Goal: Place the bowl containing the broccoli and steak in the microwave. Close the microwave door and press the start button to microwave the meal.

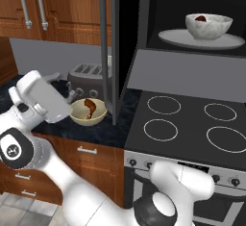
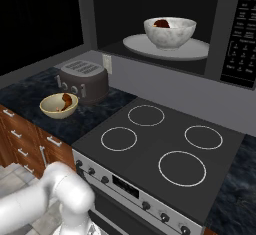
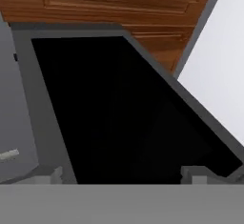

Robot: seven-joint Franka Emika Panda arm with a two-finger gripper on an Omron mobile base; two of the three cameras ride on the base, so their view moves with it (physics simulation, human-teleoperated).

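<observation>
White bowl [image 1: 208,26] with steak [image 1: 201,18] sits on turntable plate [image 1: 202,39] inside microwave [image 2: 165,24]. Microwave door [image 1: 108,52] stands open. My fingers [image 3: 122,174] face door panel, apart, gripping nothing.

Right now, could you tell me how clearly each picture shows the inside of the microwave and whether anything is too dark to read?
Left base view: the bowl is well lit, the cavity behind it black. Right base view: the bowl and steak are sharp, the keypad print too small to read. Hand view: the door is flat black, without detail.
</observation>
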